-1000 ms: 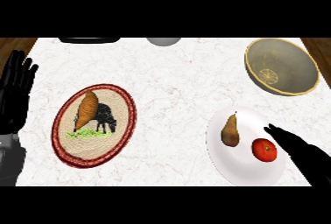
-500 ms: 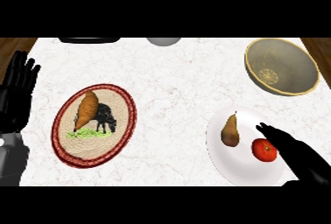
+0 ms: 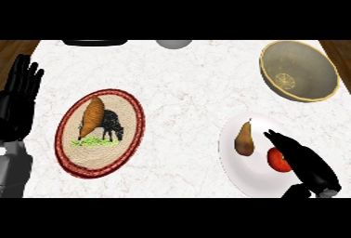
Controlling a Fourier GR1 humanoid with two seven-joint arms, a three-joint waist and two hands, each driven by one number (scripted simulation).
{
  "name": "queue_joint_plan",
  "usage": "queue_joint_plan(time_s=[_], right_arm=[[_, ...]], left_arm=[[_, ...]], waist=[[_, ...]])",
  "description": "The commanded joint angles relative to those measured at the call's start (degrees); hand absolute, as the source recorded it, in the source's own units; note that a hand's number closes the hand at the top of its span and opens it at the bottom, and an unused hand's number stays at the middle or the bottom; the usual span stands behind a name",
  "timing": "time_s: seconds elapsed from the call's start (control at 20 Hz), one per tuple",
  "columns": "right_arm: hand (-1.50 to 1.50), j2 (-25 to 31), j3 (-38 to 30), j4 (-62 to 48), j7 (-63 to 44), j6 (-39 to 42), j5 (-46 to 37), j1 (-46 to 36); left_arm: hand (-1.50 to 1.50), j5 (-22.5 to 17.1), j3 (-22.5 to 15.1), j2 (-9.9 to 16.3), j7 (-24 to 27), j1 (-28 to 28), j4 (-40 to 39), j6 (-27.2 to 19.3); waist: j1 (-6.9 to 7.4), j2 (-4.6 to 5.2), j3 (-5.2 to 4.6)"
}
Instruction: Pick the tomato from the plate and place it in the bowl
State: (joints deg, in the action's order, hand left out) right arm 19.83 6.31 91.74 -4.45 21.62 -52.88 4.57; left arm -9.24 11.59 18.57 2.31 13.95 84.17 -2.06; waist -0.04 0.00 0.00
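Tomato point(image 3: 277, 160), red, on white plate point(image 3: 237, 172) beside brown pear point(image 3: 243, 139), right hand point(image 3: 302, 160) lying over its right side with fingers straight, gripping nothing; bowl point(image 3: 299, 70) well apart at upper right; patterned plate point(image 3: 100, 132) at left holding a sweet potato point(image 3: 91, 117); left hand point(image 3: 19, 100) open, resting at left edge

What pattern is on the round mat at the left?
A black animal grazing on green grass, inside a dark red rim, on the mat; head view.

White marble counter top point(image 3: 185, 88) with faint grey veins, brown wood point(image 3: 14, 49) showing past its far left and far right corners, a dark object point(image 3: 94, 42) and a grey round one point(image 3: 173, 43) at the far edge
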Motion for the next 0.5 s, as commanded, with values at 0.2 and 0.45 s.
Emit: queue_joint_plan(time_s=[0.2, 0.45], right_arm=[[-1.50, -2.1, -2.2, -7.4, 0.9, -1.5, -2.4, -2.7], [1.50, -0.7, -2.2, -9.9, 8.0, -7.9, -3.9, -2.8]], left_arm=[[0.00, 0.6, 1.1, -0.6, -0.2, 1.5, -0.7, 1.2], [0.00, -1.3, 4.3, 2.7, -1.2, 2.6, -2.4, 3.5]], waist=[[-0.07, 0.00, 0.00], [-0.11, 0.03, 0.00]])
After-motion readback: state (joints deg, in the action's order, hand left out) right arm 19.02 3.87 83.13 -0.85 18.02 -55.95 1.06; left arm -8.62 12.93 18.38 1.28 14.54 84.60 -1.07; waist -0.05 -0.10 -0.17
